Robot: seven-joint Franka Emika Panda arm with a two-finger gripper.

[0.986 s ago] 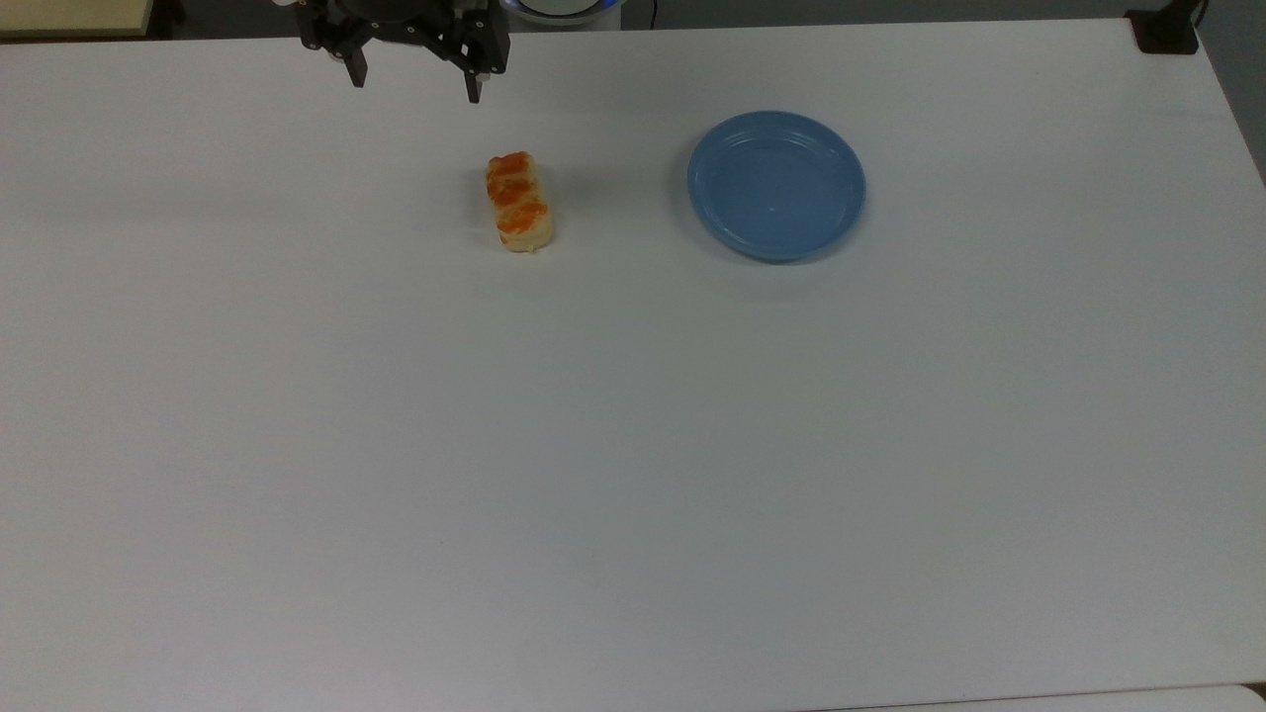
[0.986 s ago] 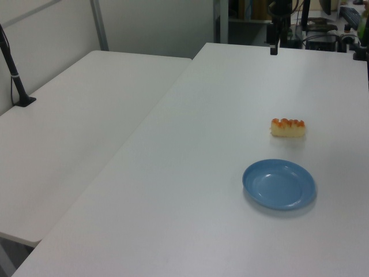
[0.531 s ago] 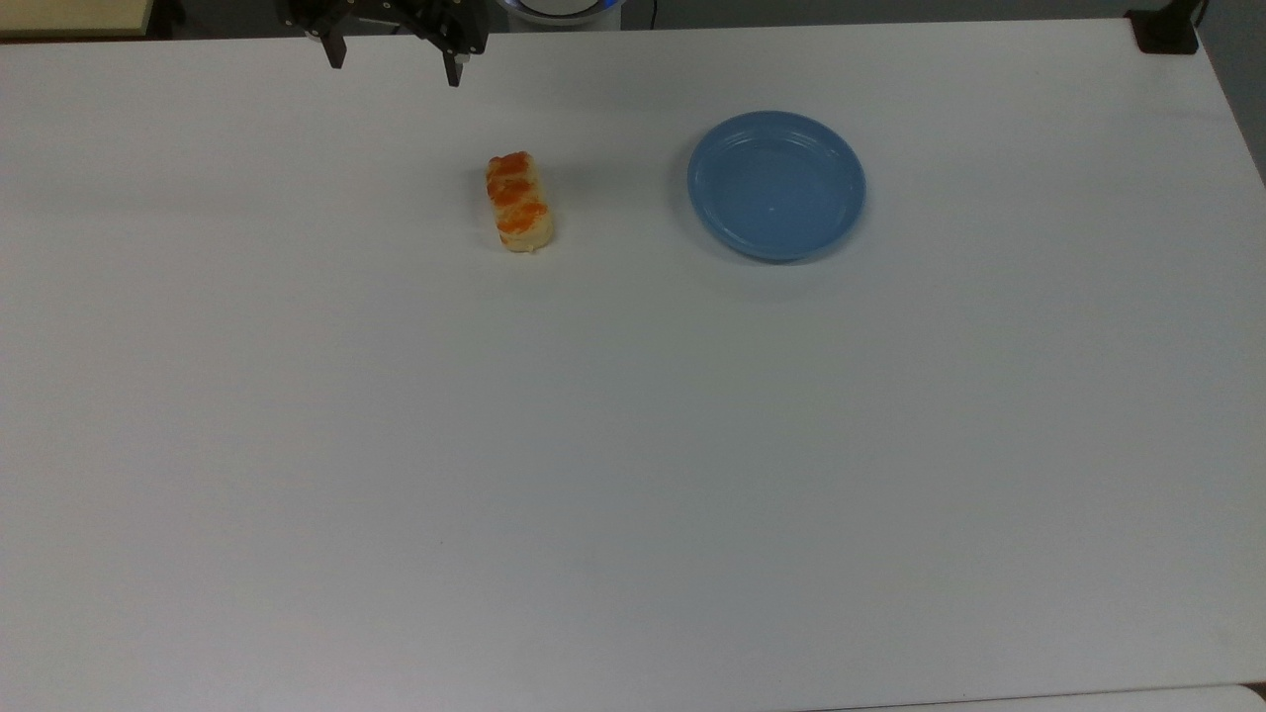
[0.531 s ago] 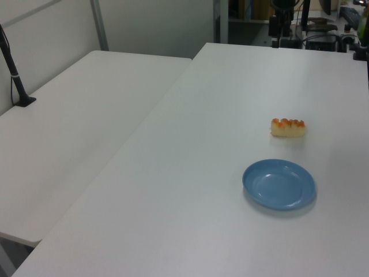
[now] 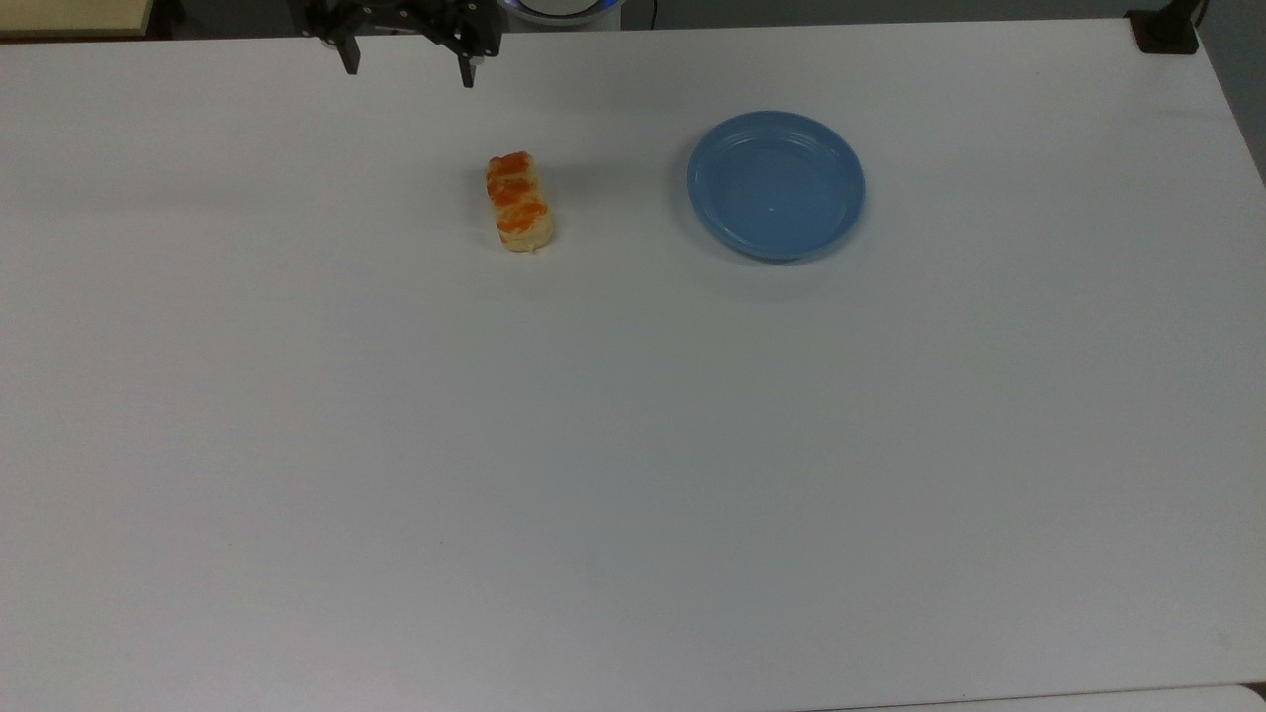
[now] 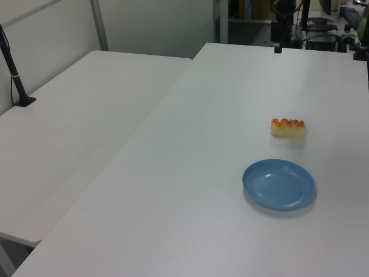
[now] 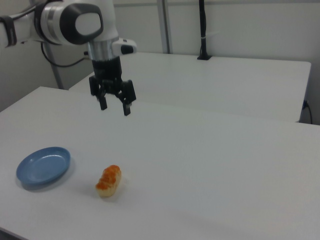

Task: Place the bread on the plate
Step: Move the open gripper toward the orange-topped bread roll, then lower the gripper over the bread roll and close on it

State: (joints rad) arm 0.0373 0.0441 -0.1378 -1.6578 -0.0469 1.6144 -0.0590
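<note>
The bread (image 5: 518,202), a pale-tan roll with orange-red glazed patches, lies on the white table (image 5: 633,445) to the top view's left of the plate (image 5: 776,185), apart from it. The roll also shows as bread (image 6: 287,127) and bread (image 7: 108,181). The light-blue plate (image 6: 279,184) (image 7: 43,166) has nothing on it. My gripper (image 5: 407,69) hangs at the top view's upper edge, beyond the bread and slightly left of it. In the right view the gripper (image 7: 115,107) is high above the table, open, with nothing between its fingers.
A second white table (image 6: 75,127) adjoins the first on the left view's left. A black post (image 6: 11,66) stands on it. A dark clamp (image 5: 1167,30) sits at the top view's upper right corner. Equipment clutters the space behind the table's far end (image 6: 323,26).
The gripper has barely moved. Bread and plate have not moved.
</note>
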